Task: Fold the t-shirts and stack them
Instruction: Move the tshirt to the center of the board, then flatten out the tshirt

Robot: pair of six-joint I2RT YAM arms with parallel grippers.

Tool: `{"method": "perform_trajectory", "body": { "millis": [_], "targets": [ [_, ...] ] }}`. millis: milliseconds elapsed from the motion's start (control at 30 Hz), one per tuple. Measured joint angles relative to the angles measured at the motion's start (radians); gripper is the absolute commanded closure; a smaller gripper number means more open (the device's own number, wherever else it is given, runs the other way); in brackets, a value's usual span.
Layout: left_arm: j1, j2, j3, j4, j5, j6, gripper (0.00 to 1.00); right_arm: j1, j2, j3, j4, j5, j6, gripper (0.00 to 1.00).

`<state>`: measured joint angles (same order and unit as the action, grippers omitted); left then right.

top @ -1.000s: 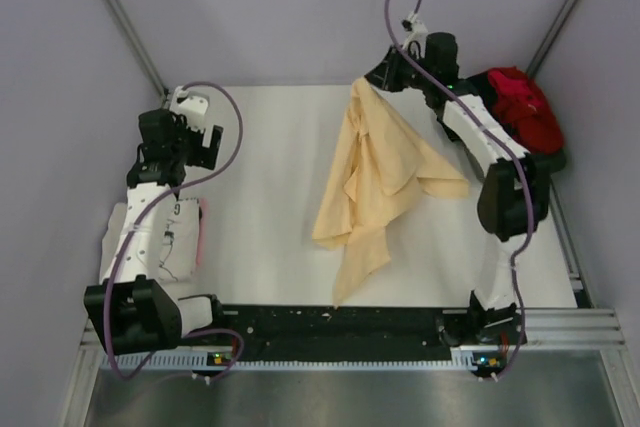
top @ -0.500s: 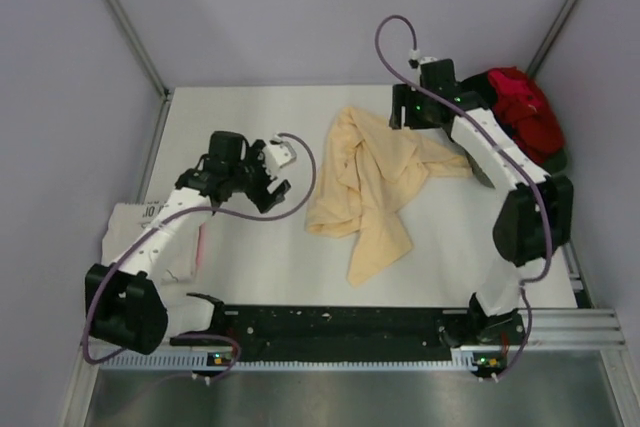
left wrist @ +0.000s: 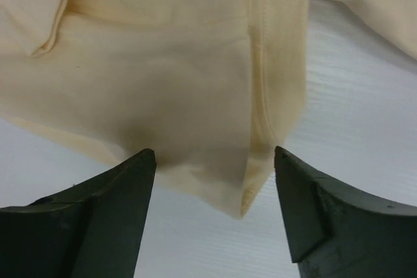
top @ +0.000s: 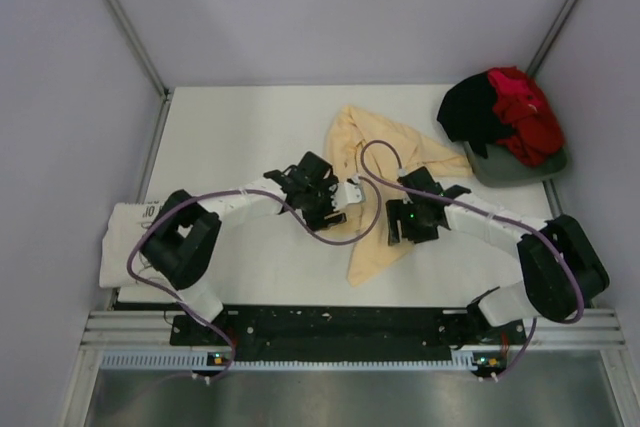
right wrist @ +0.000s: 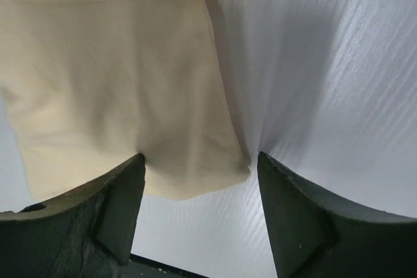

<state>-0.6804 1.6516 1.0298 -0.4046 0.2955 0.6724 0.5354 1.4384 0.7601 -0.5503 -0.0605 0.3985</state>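
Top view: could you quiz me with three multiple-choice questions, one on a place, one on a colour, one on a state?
1. Where is the red t-shirt?
A. far right corner of the table
B. near left edge
C. table's middle

2. What colour is the t-shirt in the middle?
A. black
B. pale yellow
C. red

3. How is the left gripper?
A. shut on cloth
B. out of view
C. open

1 A: it lies heaped at the far right.
2 B: pale yellow cloth spreads mid-table.
3 C: its jaws stand apart, a shirt corner between them.
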Motion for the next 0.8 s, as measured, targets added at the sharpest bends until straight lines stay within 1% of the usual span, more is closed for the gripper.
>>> {"method": "perform_trajectory", "body": {
  "millis": [67, 100, 133, 200, 233, 267, 433, 467, 533, 600, 700, 733, 800],
  "targets": [
    [-0.008, 0.05, 0.029, 0.023, -0.057, -0.02, 0.56, -0.002, -0.023, -0.014, 0.039, -0.005, 0.027, 0.38],
    [-0.008, 0.065, 0.035, 0.04, -0.086, -0.033, 0.61, -0.003, -0.028, -0.021, 0.063, -0.01, 0.037, 0.42],
    [-0.007, 0.075, 0.037, 0.056, -0.113, -0.044, 0.72, -0.003, -0.03, -0.031, 0.095, -0.02, 0.047, 0.52],
    [-0.002, 0.077, 0.037, 0.066, -0.153, -0.057, 0.96, -0.003, -0.029, -0.057, 0.151, -0.046, 0.063, 0.79],
    [-0.002, 0.075, 0.037, 0.071, -0.163, -0.063, 1.0, -0.003, -0.029, -0.066, 0.169, -0.059, 0.069, 0.92],
    [0.0, 0.073, 0.037, 0.075, -0.171, -0.068, 1.0, -0.003, -0.027, -0.07, 0.188, -0.071, 0.074, 0.99],
    [0.018, 0.038, 0.036, 0.044, -0.187, -0.099, 1.0, -0.016, -0.042, -0.076, 0.21, -0.09, 0.083, 1.0],
    [0.031, 0.02, 0.036, 0.026, -0.173, -0.108, 1.0, -0.028, -0.066, -0.073, 0.193, -0.088, 0.074, 1.0],
    [0.1, -0.037, 0.038, -0.025, -0.117, -0.134, 1.0, -0.071, -0.14, -0.048, 0.135, -0.071, 0.051, 1.0],
    [0.218, -0.112, 0.051, -0.089, -0.048, -0.16, 1.0, -0.119, -0.229, 0.018, 0.068, -0.036, 0.011, 1.0],
    [0.37, -0.227, 0.074, -0.163, 0.026, -0.17, 1.0, -0.166, -0.341, 0.199, 0.006, 0.034, -0.076, 1.0],
    [0.395, -0.267, 0.075, -0.188, 0.043, -0.164, 1.0, -0.172, -0.367, 0.271, 0.003, 0.056, -0.109, 1.0],
    [0.409, -0.352, 0.068, -0.245, 0.084, -0.146, 1.0, -0.181, -0.393, 0.391, 0.003, 0.087, -0.167, 1.0]
  ]
}}
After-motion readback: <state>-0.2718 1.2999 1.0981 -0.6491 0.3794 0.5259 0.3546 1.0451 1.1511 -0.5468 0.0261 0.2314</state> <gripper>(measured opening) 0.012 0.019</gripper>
